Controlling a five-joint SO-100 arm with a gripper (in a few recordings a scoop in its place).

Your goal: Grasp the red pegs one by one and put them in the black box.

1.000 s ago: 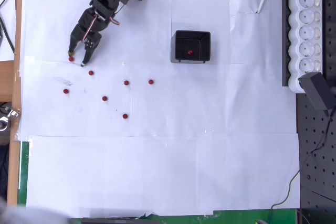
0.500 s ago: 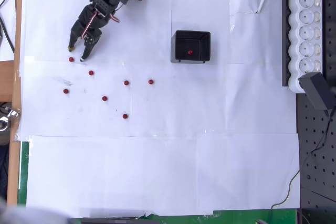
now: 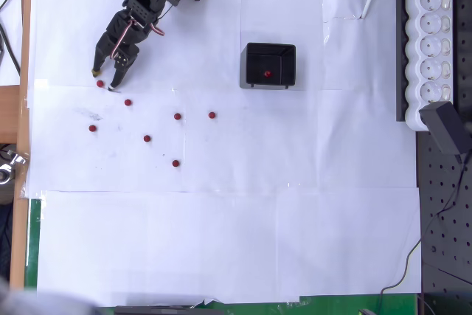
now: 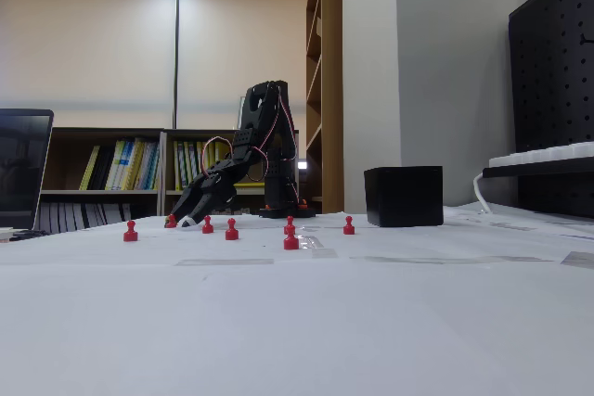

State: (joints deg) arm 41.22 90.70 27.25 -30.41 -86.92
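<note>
In the overhead view the tool stood open and empty at ten o'clock on the bench, straddling one of the red pegs. Six more lay scattered near it. The black box, at three o'clock from the tool, held one peg.

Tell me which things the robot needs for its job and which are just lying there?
Needed for the job:
- red pegs on the white paper, plus one already in the box
- black box
- gripper, open, over the peg at the top left

Just lying about:
- white power strip
- black plug adapter
- laptop
- bookshelves
</note>
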